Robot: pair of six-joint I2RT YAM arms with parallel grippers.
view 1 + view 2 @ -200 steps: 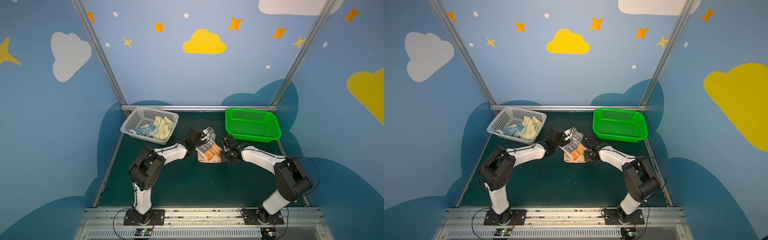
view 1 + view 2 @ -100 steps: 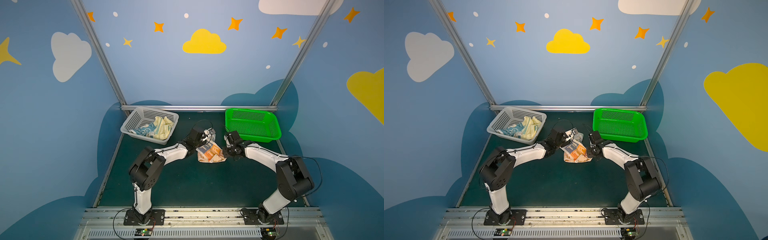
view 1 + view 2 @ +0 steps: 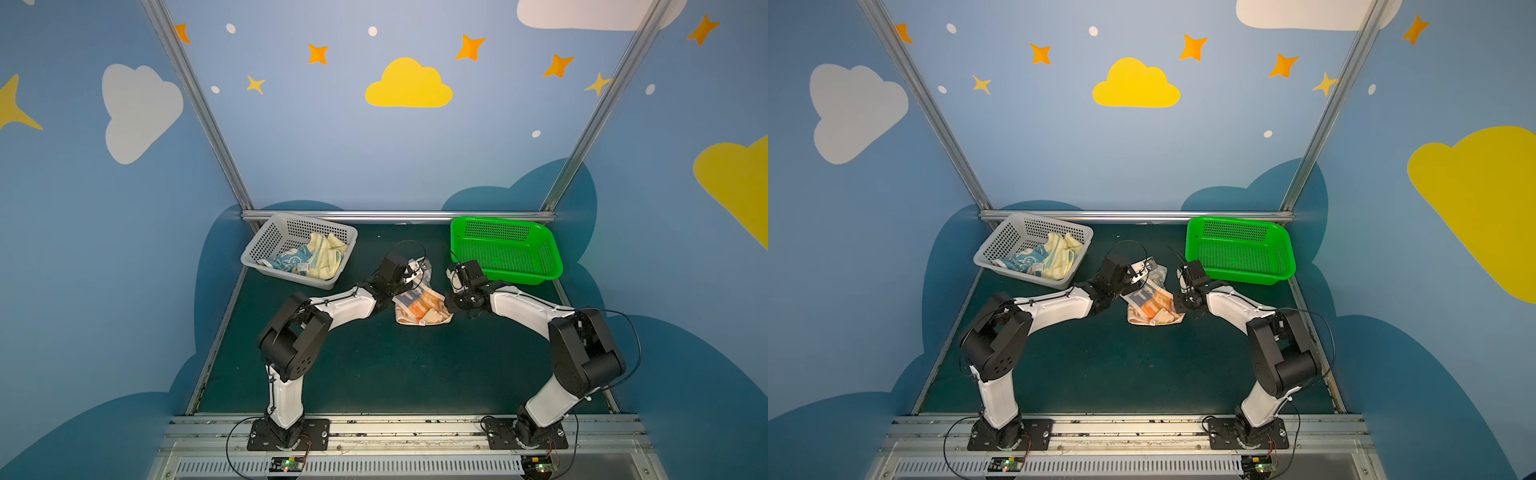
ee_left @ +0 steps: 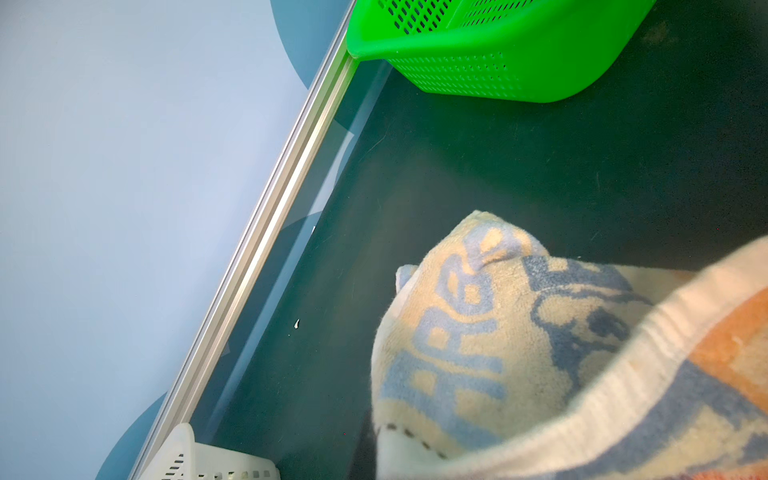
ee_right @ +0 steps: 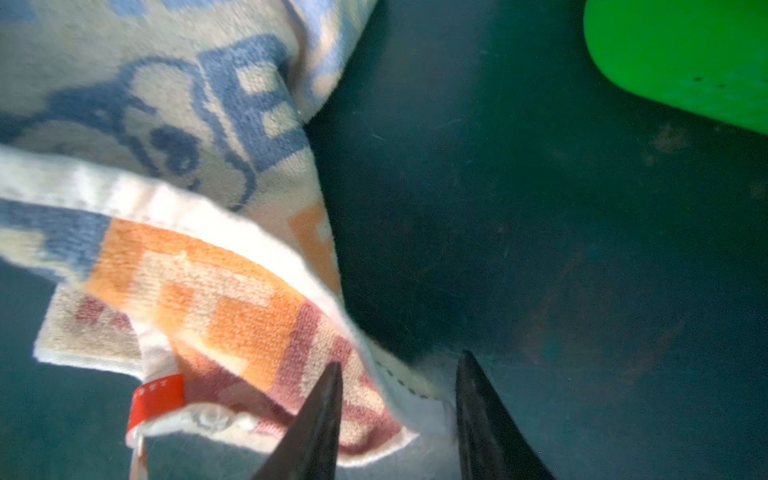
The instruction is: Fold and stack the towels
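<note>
- Task cloth: terry-cloth, orange-blue-and-white striped towel (image 3: 422, 309), lettered in blue. It lies crumpled on the dark green matte surface (image 3: 395, 365) between the two arms and is not yet spread or folded.
- Left tool (image 3: 413, 272): closed narrow on the rear corner of the striped towel. The cloth is drawn up to it in both top views.
- Right tool (image 3: 456, 277): jaws stand part-way apart and nothing is gripped. In the right wrist view the towel's white hem lies between the dark fingertips (image 5: 320, 424).
- Change recorded: within the last second the right tool has been carried from the towel's near right edge toward the rear, closer to the green perforated plastic basket (image 3: 505, 257). Its jaws have been drawn somewhat closer, and the left tool has been kept in place.
- Meaning, as judged: a second corner or edge is being sought so that the cloth can be stretched flat before the first fold.
- Remaining stock: pale yellow terry towel (image 3: 328, 253) and blue-and-cream patterned towel (image 3: 291, 262), heaped in the grey perforated plastic basket (image 3: 266, 247). Nothing is stacked, so the task is judged to be at an early stage.
- Wrist views only: the blue lettering (image 4: 453, 345), the stitched hem and a red label (image 5: 160, 397). The left tool's fingers are not shown in the left wrist view.
- Top views only: the grey basket's contents and both arms together.
</note>
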